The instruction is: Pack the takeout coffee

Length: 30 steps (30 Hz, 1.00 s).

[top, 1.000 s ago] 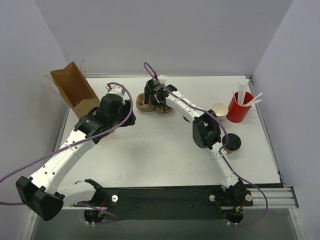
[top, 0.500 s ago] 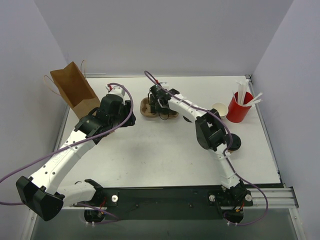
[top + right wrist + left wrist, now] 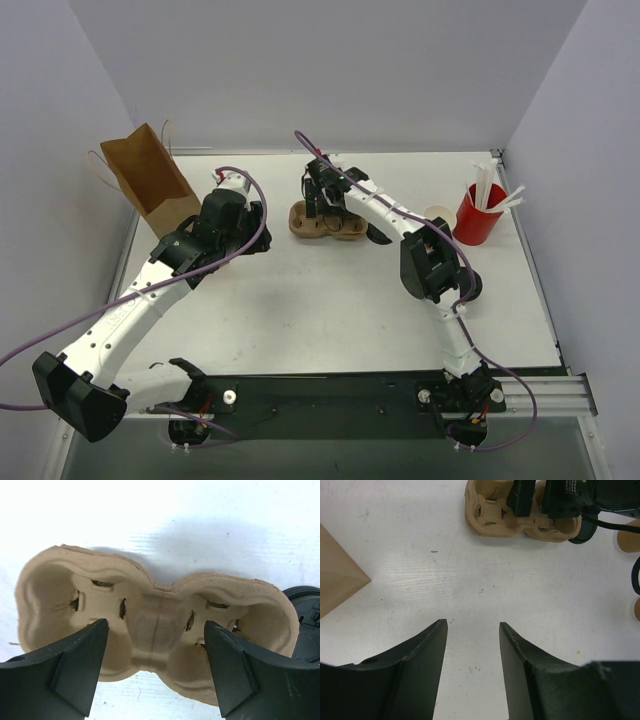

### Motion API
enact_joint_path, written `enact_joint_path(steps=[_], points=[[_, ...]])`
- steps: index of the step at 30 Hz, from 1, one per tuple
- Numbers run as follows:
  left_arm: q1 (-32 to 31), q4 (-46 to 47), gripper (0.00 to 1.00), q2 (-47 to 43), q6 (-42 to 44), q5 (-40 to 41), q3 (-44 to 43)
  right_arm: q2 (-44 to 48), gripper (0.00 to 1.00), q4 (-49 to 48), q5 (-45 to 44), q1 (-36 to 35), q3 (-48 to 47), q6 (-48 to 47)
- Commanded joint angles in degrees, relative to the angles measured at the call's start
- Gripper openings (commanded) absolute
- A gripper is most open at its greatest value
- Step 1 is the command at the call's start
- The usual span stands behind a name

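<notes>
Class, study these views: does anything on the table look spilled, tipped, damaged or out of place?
Nothing stands out. The pulp cup carrier lies flat and empty below the open right gripper, the paper bag stands open, and the red cup is upright with its sticks inside. No spill shows on the table.

Left arm point(image 3: 120, 315) and right arm point(image 3: 375, 207): white links, black joints; purple cables point(image 3: 264, 220) run behind black wedge-shaped fingers point(image 3: 415, 675).

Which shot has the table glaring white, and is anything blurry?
Right wrist view: the table is washed out near white, with a soft shadow behind the cup carrier. Left wrist view: table grain is crisp; the left gripper has dark fingers with little detail. Top view: even light, sharp.
</notes>
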State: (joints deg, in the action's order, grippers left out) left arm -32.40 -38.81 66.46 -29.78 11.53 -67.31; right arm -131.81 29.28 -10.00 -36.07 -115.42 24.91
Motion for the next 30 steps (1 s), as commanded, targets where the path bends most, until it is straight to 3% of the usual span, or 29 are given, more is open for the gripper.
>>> enact_joint_path(steps=[1,17,24,26,30], points=[[0.50,2.77,0.56,-0.63,0.51,-0.02,-0.37,-0.90,0.72,2.19,-1.43,-0.22,-3.67,1.72],[0.67,3.12,0.56,0.08,1.13,-0.37,-0.72,-2.93,0.66,6.41,-4.32,-1.10,-5.17,4.80],[0.76,3.30,0.56,0.08,1.13,-0.45,-0.54,-2.05,0.55,6.41,-5.56,-1.19,-5.70,4.71],[0.76,3.39,0.56,-0.01,1.13,-0.54,-0.46,-2.05,0.46,6.41,-5.56,-1.10,-6.22,4.45],[0.85,3.39,0.56,0.08,1.22,-0.54,-0.63,-1.70,0.39,6.49,-5.56,-1.19,-6.23,4.19]])
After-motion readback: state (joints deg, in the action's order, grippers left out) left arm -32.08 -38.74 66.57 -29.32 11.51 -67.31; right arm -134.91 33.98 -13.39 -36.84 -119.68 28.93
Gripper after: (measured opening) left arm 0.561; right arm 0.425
